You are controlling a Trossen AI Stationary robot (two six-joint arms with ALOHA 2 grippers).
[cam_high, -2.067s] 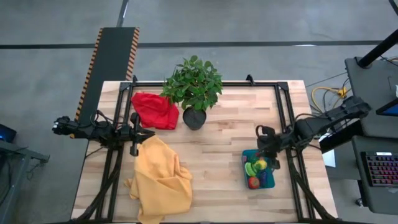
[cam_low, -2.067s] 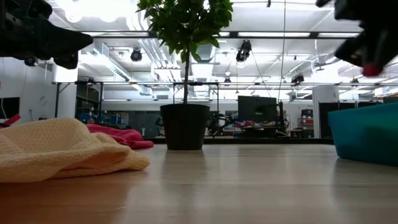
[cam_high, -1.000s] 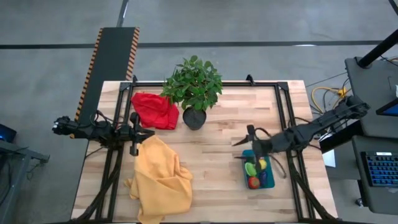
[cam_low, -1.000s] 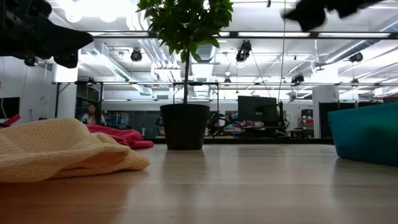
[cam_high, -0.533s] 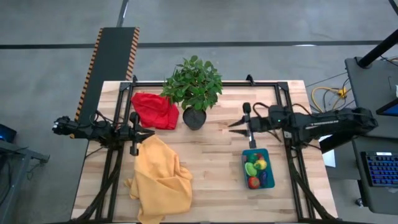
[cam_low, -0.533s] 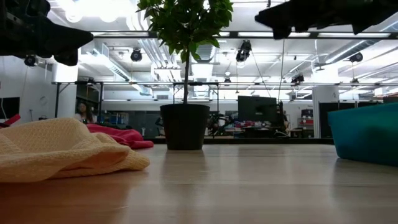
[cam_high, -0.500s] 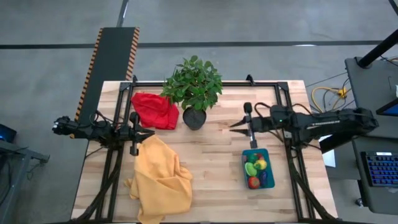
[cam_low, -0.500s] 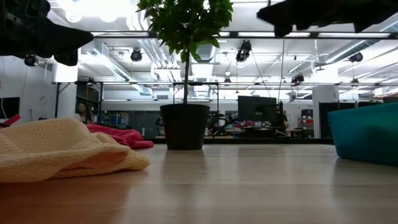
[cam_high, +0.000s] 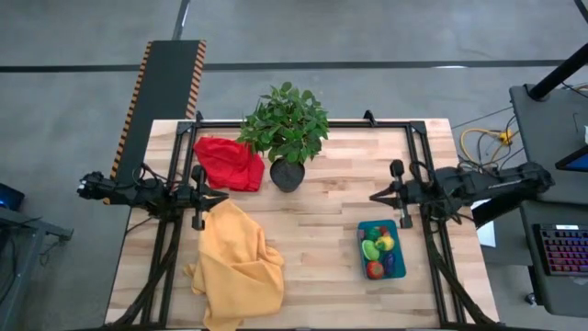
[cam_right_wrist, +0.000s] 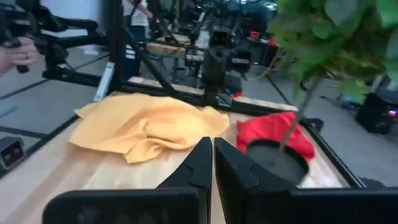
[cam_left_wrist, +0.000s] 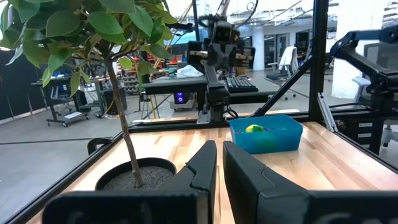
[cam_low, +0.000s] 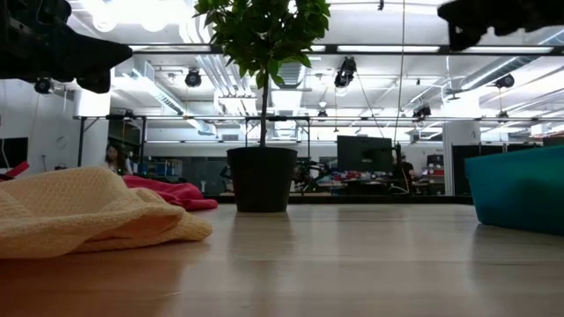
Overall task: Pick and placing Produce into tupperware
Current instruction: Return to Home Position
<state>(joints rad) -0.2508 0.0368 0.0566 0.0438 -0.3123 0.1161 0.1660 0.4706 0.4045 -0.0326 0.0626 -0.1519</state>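
Note:
The teal tupperware (cam_high: 394, 230) stands near the table's right edge and shows in the left wrist view as a tupperware (cam_left_wrist: 266, 138). Toy produce lies inside it: a green piece (cam_high: 370, 249), a yellow one (cam_high: 387, 243), a red one (cam_high: 374, 269) and a purple one (cam_high: 390, 264). My right gripper (cam_high: 375, 195) hangs level above the table, on the far side of the tupperware, pointing left, shut and empty (cam_right_wrist: 212, 163). My left gripper (cam_high: 219, 196) waits at the left edge above the yellow cloth, shut (cam_left_wrist: 219, 163).
A potted plant (cam_high: 287, 129) stands at the far middle, with a red cloth (cam_high: 228, 162) to its left. A crumpled yellow cloth (cam_high: 237, 262) covers the near left. Bare wood lies between the cloth and the tupperware. A dark frame rail (cam_high: 416, 165) runs along the right.
My right gripper has risen from over the tupperware, swung toward the far edge, then drawn back toward the right edge, turning level and pointing left. The produce stays in the tupperware. The left arm has kept still.

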